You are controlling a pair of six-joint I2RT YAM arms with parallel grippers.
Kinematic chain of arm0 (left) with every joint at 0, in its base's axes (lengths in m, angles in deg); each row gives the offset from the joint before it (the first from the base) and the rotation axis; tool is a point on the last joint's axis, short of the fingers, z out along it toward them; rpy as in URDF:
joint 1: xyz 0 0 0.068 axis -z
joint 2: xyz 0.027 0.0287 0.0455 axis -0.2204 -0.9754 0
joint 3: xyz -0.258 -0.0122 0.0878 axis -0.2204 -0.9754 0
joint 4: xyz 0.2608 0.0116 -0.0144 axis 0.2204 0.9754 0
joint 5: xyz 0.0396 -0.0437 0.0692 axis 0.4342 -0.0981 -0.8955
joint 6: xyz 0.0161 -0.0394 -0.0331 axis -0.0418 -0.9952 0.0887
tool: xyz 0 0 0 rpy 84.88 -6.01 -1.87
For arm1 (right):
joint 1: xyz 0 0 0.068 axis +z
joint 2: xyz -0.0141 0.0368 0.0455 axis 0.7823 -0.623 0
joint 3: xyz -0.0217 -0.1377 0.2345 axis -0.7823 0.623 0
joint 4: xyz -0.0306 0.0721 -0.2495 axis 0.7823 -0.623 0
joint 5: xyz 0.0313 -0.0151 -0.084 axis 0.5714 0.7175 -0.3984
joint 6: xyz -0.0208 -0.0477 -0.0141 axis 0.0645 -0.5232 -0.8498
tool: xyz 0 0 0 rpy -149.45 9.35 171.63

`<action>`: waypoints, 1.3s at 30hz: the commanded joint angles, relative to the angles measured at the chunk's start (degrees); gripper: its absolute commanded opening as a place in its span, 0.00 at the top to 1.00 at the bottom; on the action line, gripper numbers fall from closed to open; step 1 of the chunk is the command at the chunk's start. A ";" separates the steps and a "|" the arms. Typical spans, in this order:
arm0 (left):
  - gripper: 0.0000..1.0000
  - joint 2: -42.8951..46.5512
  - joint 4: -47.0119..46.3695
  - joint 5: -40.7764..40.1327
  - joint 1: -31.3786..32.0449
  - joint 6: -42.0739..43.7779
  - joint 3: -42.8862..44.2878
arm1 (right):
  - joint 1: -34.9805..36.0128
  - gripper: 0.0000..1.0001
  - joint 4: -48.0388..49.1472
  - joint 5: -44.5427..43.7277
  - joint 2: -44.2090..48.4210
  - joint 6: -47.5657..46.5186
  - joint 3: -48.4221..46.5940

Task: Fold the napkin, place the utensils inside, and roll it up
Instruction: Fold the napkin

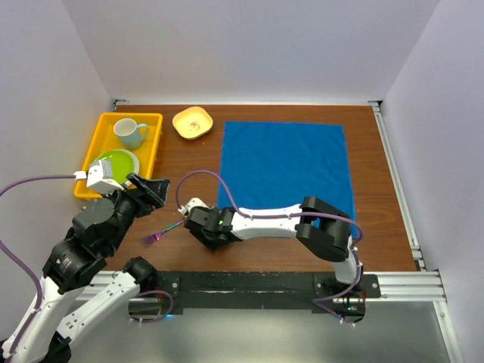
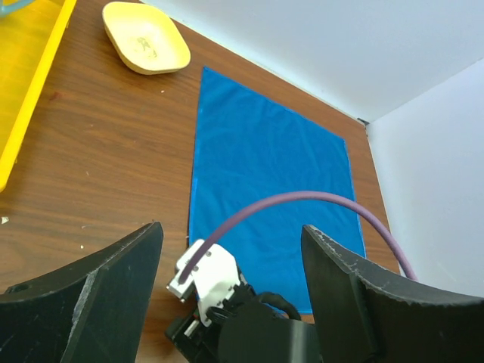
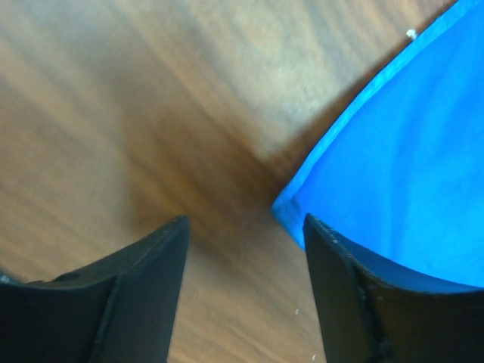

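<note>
Napkin (image 3: 408, 151) corner lies just ahead of the right claw (image 3: 243, 223), its jaws apart and empty.

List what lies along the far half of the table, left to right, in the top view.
yellow tray → small yellow bowl → napkin

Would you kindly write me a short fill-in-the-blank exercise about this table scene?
The napkin lying flat on the table is ___ in colour.
The mug stands inside the ___ tray.
The open right gripper points at the napkin's near-___ corner.
Missing words: blue; yellow; left.
</note>
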 commanded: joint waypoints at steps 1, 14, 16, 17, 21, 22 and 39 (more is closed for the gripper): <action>0.21 0.23 -0.40 -1.55 -0.28 -0.25 0.68 | 0.05 0.39 1.46 -3.30 -2.19 -0.88 -3.29; 0.19 -1.61 -4.09 0.47 -0.28 0.98 -1.87 | 0.05 0.67 -1.44 -8.22 -2.99 -0.97 -5.04; 0.19 -1.97 -4.62 0.29 -0.28 1.24 -2.22 | -0.04 0.86 -1.71 -8.48 -2.72 -0.71 -5.22; 0.19 -2.23 -4.88 0.29 -0.28 1.33 -2.40 | -0.04 0.92 -1.62 -8.92 -2.29 -0.70 -5.22; 0.18 -2.93 -7.07 0.73 -0.28 2.12 -3.37 | -2.39 1.00 -1.97 -8.85 -0.01 -1.05 -5.49; 0.18 -3.20 -7.51 0.82 -0.28 2.21 -3.98 | -3.63 1.00 -2.32 -8.49 1.13 -1.06 -5.57; 0.17 -16.11 -23.85 6.62 -0.37 5.81 -10.93 | -52.22 1.00 -1.62 15.06 -0.60 -10.28 -13.91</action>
